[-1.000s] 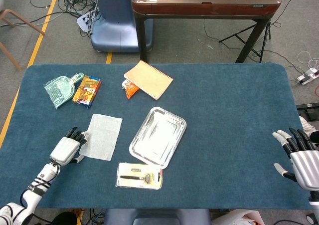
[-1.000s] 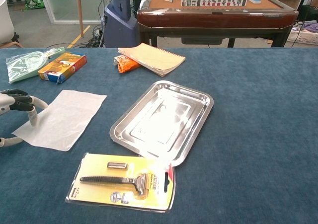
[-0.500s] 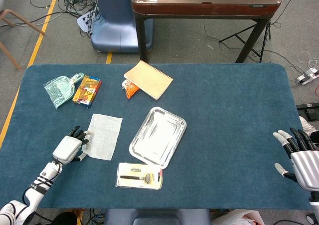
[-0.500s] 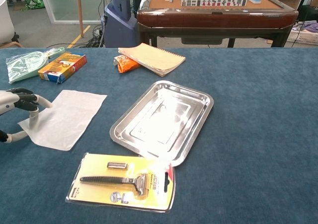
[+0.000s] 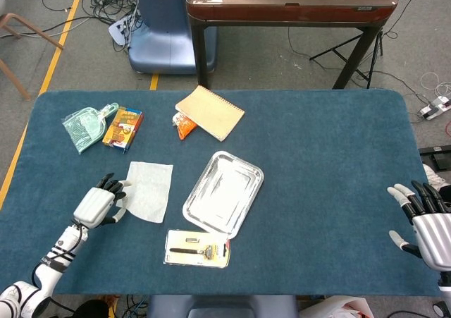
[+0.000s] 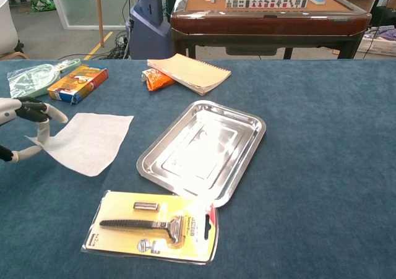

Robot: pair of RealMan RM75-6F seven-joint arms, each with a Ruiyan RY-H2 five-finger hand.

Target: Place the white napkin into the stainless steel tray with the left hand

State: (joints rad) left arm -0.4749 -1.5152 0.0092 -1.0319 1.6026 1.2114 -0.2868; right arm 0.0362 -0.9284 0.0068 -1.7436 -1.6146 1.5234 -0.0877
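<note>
My left hand (image 6: pixel 28 130) pinches the near left corner of the white napkin (image 6: pixel 90 141), which lies on the blue table (image 5: pixel 324 156) just left of the steel tray (image 6: pixel 204 150). The napkin looks thin, limp and very light, so I expect it to droop and flutter; a corner pinch suits it. My right hand (image 5: pixel 426 223) hangs spread, holding nothing.

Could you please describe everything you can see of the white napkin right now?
The white napkin is a thin, slightly translucent sheet, roughly rectangular. It lies on the blue table cloth left of the stainless steel tray, not touching it. The left hand pinches its left corner between its fingers, and that corner looks raised off the cloth while the far edge rests flat.
</note>
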